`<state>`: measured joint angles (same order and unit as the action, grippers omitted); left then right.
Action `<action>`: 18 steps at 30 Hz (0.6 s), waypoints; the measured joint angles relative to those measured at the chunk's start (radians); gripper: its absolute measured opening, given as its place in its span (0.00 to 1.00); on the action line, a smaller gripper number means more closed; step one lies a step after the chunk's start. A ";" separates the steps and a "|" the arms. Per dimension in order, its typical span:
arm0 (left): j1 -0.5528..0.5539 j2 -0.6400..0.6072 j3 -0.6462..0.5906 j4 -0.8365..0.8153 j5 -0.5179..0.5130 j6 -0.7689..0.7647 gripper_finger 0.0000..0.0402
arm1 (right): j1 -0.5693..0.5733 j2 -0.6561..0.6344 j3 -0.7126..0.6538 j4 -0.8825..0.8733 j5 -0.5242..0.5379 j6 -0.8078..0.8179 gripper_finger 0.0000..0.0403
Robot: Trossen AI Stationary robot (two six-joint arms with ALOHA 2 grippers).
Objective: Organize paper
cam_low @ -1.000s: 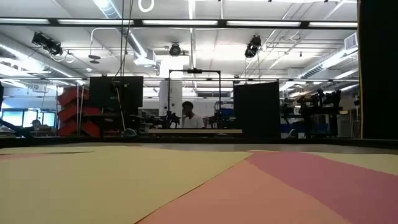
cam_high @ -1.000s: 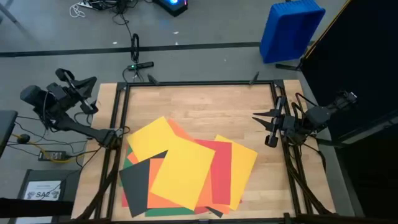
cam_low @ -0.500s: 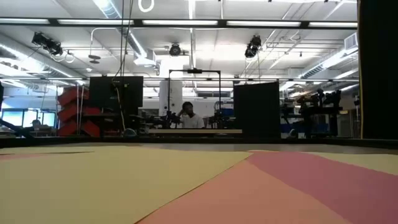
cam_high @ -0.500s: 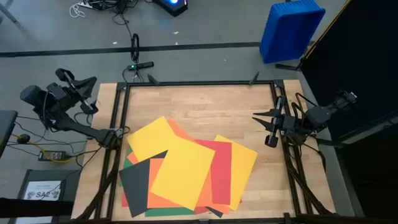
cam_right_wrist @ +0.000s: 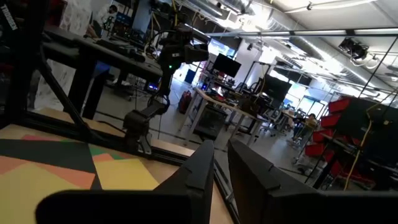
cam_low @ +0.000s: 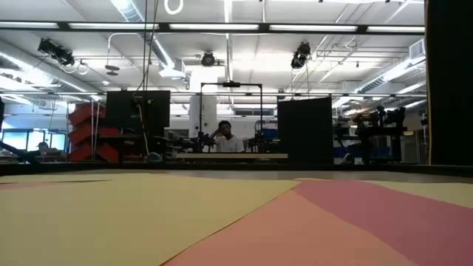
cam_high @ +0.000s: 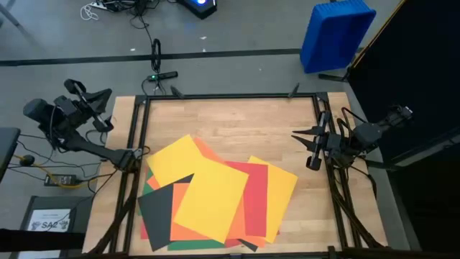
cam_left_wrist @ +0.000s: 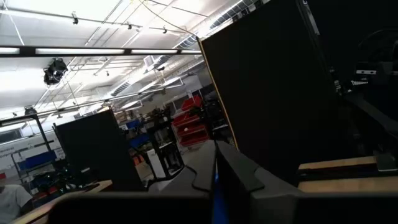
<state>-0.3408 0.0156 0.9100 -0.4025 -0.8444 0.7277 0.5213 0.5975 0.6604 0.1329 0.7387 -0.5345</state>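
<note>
- A loose pile of large, thin, matte coloured paper sheets in yellow, orange, red, green and dark grey lay overlapping on the wooden tabletop, spread toward its near edge and left of centre.
- The lower sheets were largely covered: slivers of green, a strip of red and larger areas of dark grey and orange showed beneath the two big yellow sheets, and the pile's near corners were hard to follow against the black frame around the tabletop.
- From table height, the paper filled the foreground as pale yellow and pink planes, hiding the tabletop itself.
- A small white printed sheet lay off the table beyond its left edge, partly cut off.
- The left gripper rested folded back outside the tabletop's left edge, fingers pressed together, holding nothing.
- The right gripper hung at the right edge, pointing inward over the bare wood, well apart from the paper; its dark fingers stood nearly together with only a narrow slit between them, gripping nothing.
- A blue plastic bin stood on the floor beyond the far right corner.
- A seated person showed distantly in the room behind.
</note>
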 joint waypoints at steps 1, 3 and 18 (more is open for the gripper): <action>0.000 0.000 0.000 0.000 0.000 0.000 0.00 | 0.000 0.000 0.000 0.000 0.000 0.000 0.06; 0.000 0.000 0.000 0.000 0.000 0.000 0.00 | 0.000 0.000 0.000 0.000 0.000 0.000 0.06; 0.000 0.000 0.000 0.000 0.000 0.000 0.00 | 0.000 0.000 0.000 0.000 0.000 0.000 0.10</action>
<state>-0.3407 0.0156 0.9100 -0.4023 -0.8444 0.7277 0.5215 0.5974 0.6605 0.1329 0.7385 -0.5345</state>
